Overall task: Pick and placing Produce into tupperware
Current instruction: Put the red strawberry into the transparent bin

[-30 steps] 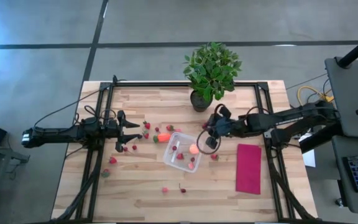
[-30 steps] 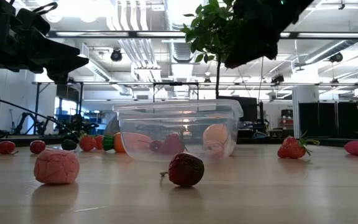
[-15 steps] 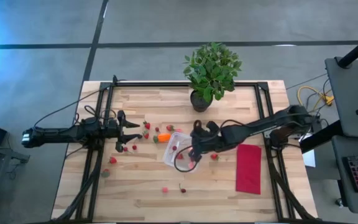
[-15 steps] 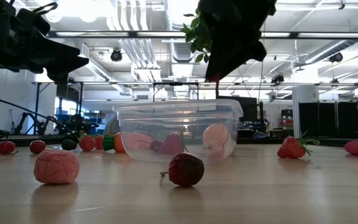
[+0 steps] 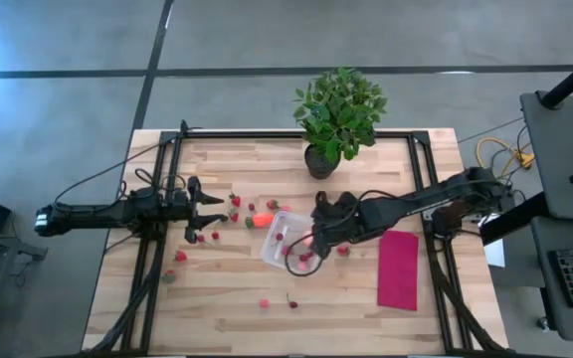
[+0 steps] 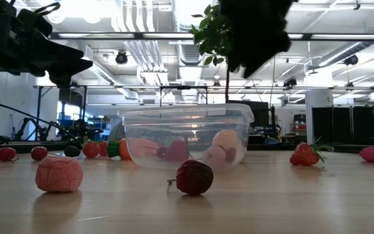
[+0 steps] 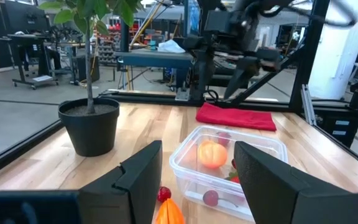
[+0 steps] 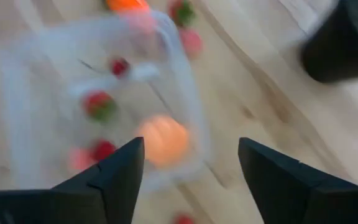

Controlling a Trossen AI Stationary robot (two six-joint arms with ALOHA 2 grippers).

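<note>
Fruits lie loose on the counter (image 5: 217,308) nearest you: a dark cherry (image 6: 194,177) sits just in front of the tupperware (image 5: 292,244), a bright strawberry (image 6: 307,155) off beside it. Your right claw (image 5: 311,242) hangs over the tupperware with fingers spread and nothing between them, so lift straight up clear of the rim before swinging to another piece. The round orange fruit (image 7: 211,154) and a few red pieces already rest inside. Your left claw (image 5: 210,211) waits released above the strawberries on the far side, empty. No brand, label or readable writing shows anywhere.
</note>
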